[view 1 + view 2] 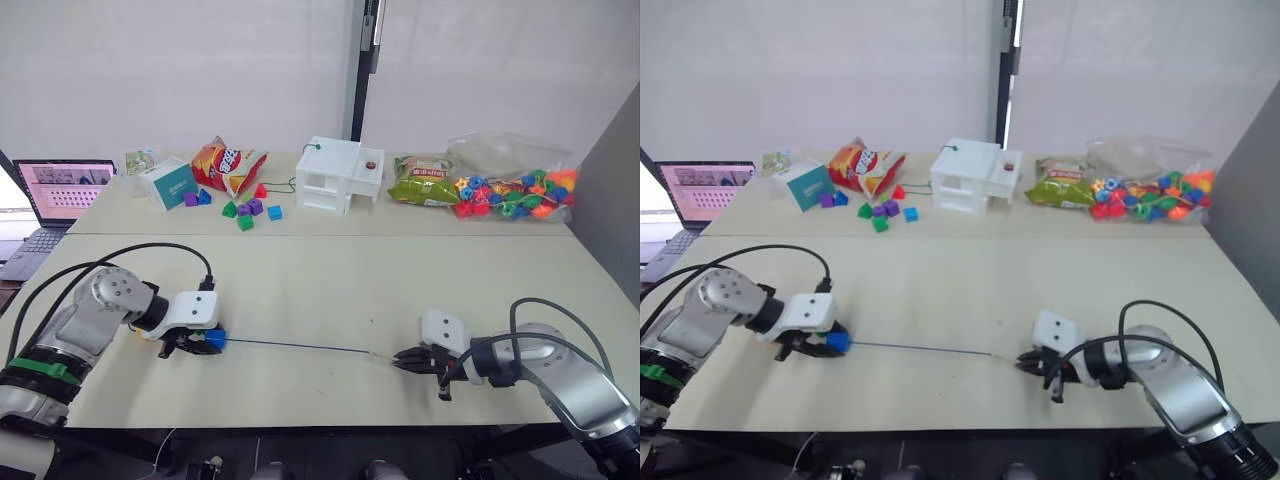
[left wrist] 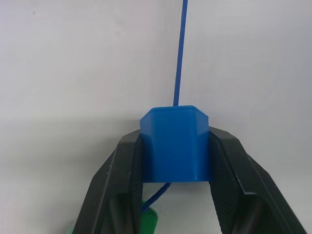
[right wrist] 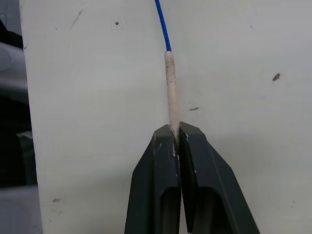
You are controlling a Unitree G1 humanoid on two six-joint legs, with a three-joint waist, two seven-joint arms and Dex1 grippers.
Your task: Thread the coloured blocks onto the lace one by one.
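While the left gripper (image 1: 197,343) clamps a blue block (image 2: 175,144) between its two fingers at lower left of the head view, the lace (image 1: 300,348) runs out of the block's far face and stretches taut across the near table (image 1: 320,290) toward lower right. There the right gripper (image 1: 405,358) has its fingers pressed together on the pale stiff tip (image 3: 170,90) of the lace.

Progress, as judged: blue block is on the lace. A bit of green (image 2: 148,222) shows behind it by the left fingers, likely another block already on; cannot tell for sure.

Left to do: several loose blocks (image 1: 247,209), purple, green, blue and red among them, sit in a scatter at upper centre-left, beside the snack bag (image 1: 228,165) and the white house-shaped box (image 1: 338,175), well apart from both grippers.
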